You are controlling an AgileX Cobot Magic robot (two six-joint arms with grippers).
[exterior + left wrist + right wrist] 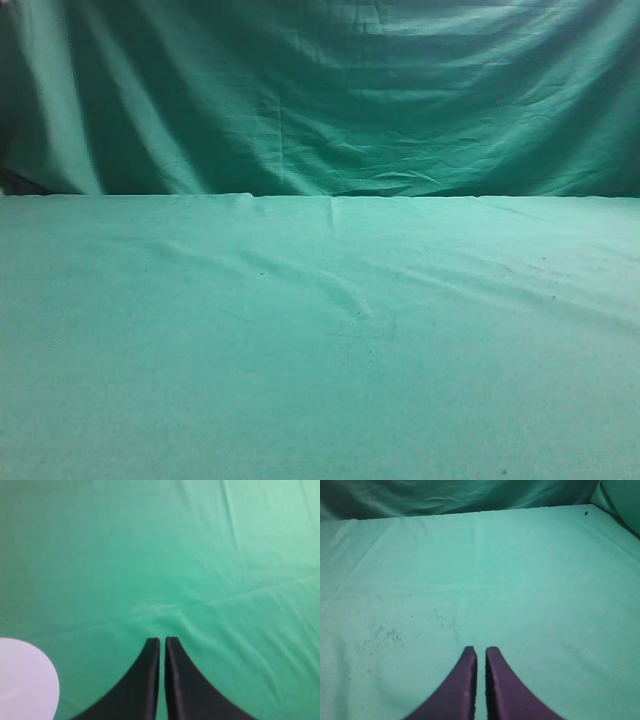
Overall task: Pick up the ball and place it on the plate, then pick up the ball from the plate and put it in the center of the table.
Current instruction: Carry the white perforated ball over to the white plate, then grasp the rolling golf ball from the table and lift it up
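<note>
A: What is the bench (320,340) like?

B: It is wide and flat with a green cloth on it. The cloth has soft wrinkles near the middle. Behind it hangs a darker green curtain (320,90) with big folds.

A: Where is the ball?

B: I cannot see it in any view.

A: And the plate?

B: A white round plate (22,680) peeks in at the bottom left corner of the left wrist view. It lies on the cloth, to the left of the left tool (162,641).

A: How are the tools?

B: The left tool is pinched almost closed and holds nothing. The right tool (481,650) is the same, above cloth with tiny dark specks (382,637).
</note>
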